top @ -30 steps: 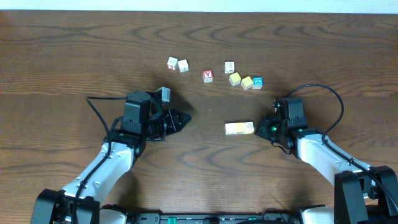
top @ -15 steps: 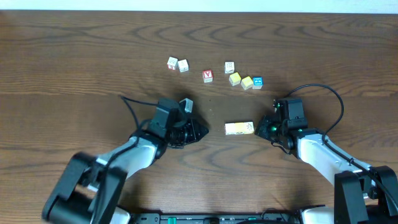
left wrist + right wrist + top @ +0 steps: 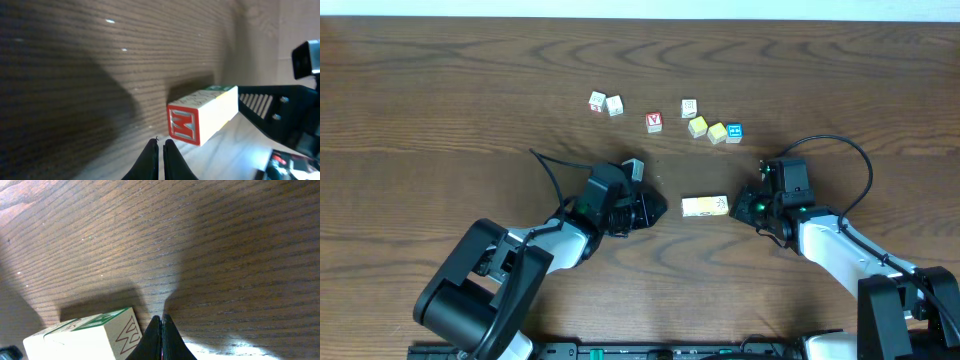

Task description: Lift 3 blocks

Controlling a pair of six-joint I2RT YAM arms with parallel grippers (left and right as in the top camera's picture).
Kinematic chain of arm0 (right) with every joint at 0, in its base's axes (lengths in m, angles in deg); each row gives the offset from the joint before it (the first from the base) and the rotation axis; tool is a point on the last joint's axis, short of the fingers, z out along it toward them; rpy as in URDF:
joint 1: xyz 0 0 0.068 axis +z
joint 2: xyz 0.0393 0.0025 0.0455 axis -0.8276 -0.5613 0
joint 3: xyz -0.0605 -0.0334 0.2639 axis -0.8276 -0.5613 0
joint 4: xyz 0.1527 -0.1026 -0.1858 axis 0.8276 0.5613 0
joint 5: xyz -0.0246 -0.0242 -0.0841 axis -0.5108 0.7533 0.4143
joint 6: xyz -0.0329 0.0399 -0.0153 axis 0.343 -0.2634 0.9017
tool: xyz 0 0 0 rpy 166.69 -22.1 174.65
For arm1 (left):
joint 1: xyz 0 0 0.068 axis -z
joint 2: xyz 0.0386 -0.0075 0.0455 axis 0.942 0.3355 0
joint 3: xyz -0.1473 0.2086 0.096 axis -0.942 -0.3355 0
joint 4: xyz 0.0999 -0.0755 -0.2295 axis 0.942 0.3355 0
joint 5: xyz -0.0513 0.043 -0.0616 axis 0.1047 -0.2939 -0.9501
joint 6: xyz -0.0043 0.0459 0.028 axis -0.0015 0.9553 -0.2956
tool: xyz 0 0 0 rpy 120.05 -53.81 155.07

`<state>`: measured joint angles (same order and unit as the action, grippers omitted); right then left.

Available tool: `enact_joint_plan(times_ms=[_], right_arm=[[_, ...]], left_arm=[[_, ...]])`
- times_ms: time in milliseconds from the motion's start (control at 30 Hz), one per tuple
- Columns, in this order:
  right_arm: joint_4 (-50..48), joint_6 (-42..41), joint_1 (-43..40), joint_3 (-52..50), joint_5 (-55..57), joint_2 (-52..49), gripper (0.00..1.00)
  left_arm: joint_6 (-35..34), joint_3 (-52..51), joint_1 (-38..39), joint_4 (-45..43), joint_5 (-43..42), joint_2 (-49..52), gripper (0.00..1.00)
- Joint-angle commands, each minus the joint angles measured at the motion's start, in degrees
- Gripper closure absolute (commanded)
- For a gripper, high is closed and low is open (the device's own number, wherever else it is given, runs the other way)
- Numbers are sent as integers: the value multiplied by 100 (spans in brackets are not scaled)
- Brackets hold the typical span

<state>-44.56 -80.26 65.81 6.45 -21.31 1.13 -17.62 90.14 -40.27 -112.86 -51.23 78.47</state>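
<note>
Blocks first: on the overhead view the three blocks [image 3: 705, 206] lie end to end as one short cream-and-yellow bar on the bench [image 3: 440, 100], a green mark at its right end, between my two arms. The left pincer [image 3: 658, 210] points at the bar's left end with a small gap of bare wood before it; its fingers are pressed together and hold nothing. The right pincer [image 3: 740, 207] sits just beside the bar's right end, and from above I cannot tell whether it touches. Farther up the bench is a loose scatter: two pale cubes [image 3: 597, 101] side by side, a red-faced cube [image 3: 654, 122], another pale cube [image 3: 689, 108], two yellow cubes [image 3: 697, 127] and a blue-faced cube [image 3: 734, 132] next to them. On the left wrist view the left pincer [image 3: 161, 147] is closed tip to tip, empty, aimed at the bar [image 3: 210, 112], whose near end face carries a red letter M; green shows at its far end, and the black frame of the right arm [image 3: 285, 115] stands behind it. On the right wrist view the right pincer [image 3: 161, 325] is likewise squeezed closed on nothing, its tips close beside the corner of the bar [image 3: 85, 335], which shows green print on top and a brownish W on its side.
</note>
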Motion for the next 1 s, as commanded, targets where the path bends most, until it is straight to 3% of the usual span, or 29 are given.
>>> enact_joint_plan(times_ms=[0,133,967], right_arm=[[0,46,-11,-26,-11,-9,99],[0,46,-11,-26,-11,-9,99],[-4,48,-11,-26,-9,-9,99]], left_arm=[[-24,24,142,48,435,20,93],[-24,142,337,424,855,20,93],[748,758,649,1364,1257,-221,93]])
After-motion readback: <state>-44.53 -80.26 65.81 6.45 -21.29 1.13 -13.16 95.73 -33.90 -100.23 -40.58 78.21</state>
